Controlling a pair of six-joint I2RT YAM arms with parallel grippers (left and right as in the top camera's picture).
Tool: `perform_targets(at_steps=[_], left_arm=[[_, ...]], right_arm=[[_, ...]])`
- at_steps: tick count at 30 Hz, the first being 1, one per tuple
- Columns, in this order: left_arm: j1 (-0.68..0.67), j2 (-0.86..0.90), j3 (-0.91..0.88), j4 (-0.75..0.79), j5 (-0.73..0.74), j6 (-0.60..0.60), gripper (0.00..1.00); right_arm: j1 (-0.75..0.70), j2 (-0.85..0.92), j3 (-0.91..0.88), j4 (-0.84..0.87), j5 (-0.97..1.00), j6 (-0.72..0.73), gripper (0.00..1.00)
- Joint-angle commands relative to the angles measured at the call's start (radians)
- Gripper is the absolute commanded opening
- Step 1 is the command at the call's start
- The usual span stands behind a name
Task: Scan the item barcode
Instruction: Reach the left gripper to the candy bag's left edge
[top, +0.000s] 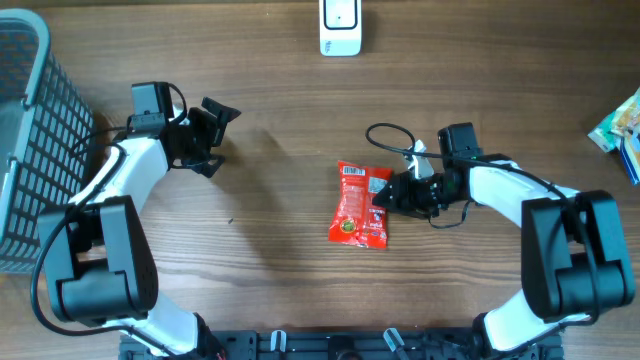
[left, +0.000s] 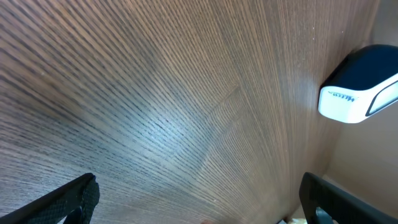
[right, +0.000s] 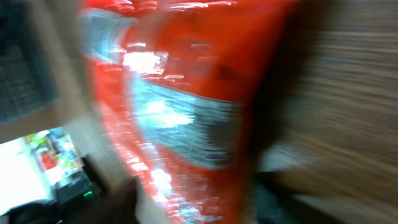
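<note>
The red snack packet (top: 360, 205) lies flat on the wooden table (top: 270, 230), roughly in the middle, a white label panel showing near its top end. From where I stand it looks to be resting on the wood, not lifted. The right gripper (top: 390, 197) is at the packet's right edge, touching or very nearly so. Its own camera shows only a red and silver blur filling the view, so I cannot tell whether the jaws are still touching the packet or merely standing around its edge.

The white scanner (top: 340, 28) sits at the far edge of the table, well apart from the packet. The left gripper (top: 215, 140) hovers over bare wood off to the left, jaws spread wide with nothing between them. A grey wire basket (top: 30, 150) stands at the left edge, and some colourful packs (top: 620, 130) poke in at the right.

I'd say the job is at its start: the packet is being let go by the right gripper. It has yet to be raised, carried across to the scanner and turned so its barcode faces it
</note>
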Motion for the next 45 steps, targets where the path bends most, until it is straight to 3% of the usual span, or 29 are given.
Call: perform_targets(at_steps=[1, 5, 16, 18, 19, 22, 26, 29, 36, 37, 38, 42, 43, 45], left_arm=[[0.001, -0.016, -0.001, 0.002, -0.006, 0.016, 1.00], [0.001, -0.016, -0.001, 0.002, -0.006, 0.016, 1.00], [0.001, -0.016, -0.001, 0.002, -0.005, 0.008, 1.00], [0.001, -0.016, -0.001, -0.090, 0.099, 0.013, 1.00], [0.001, -0.016, -0.001, -0.134, 0.137, 0.034, 1.00], [-0.023, -0.016, -0.001, -0.251, 0.256, 0.260, 1.00], [-0.065, -0.016, -0.001, -0.314, 0.261, 0.310, 1.00], [-0.196, -0.016, -0.001, -0.343, 0.481, 0.618, 1.00], [-0.464, -0.016, -0.001, -0.250, 0.335, 0.626, 1.00], [-0.495, -0.016, -0.001, -0.219, 0.299, 0.626, 0.95], [-0.535, -0.016, -0.001, -0.201, 0.191, 0.621, 0.58], [-0.590, 0.008, -0.001, -0.209, -0.016, 0.496, 0.14], [-0.592, 0.018, -0.001, -0.209, -0.016, 0.488, 0.04], [-0.592, 0.040, -0.001, -0.194, -0.016, 0.471, 0.04]], right_arm=[[0.003, 0.049, -0.032, -0.018, 0.088, 0.005, 0.76], [0.003, 0.049, -0.032, -0.015, 0.120, -0.021, 0.84], [0.003, 0.049, -0.032, -0.001, 0.121, -0.017, 0.86], [0.003, 0.049, -0.032, -0.001, 0.121, -0.018, 0.86], [0.003, 0.049, -0.032, -0.001, 0.121, -0.018, 0.86], [0.003, 0.049, -0.032, 0.004, 0.121, -0.018, 0.86], [0.003, 0.049, -0.032, 0.019, 0.121, -0.016, 0.86], [0.003, 0.049, -0.032, 0.019, 0.121, -0.017, 0.86], [0.003, 0.049, -0.032, 0.015, 0.121, -0.018, 0.86], [0.003, 0.049, -0.032, 0.016, 0.121, -0.018, 0.86], [0.003, 0.049, -0.032, 0.016, 0.121, -0.018, 0.87], [0.003, 0.049, -0.032, 0.014, 0.121, -0.019, 0.86], [0.003, 0.049, -0.032, 0.014, 0.121, -0.019, 0.86], [0.003, 0.049, -0.032, 0.015, 0.121, -0.019, 0.87]])
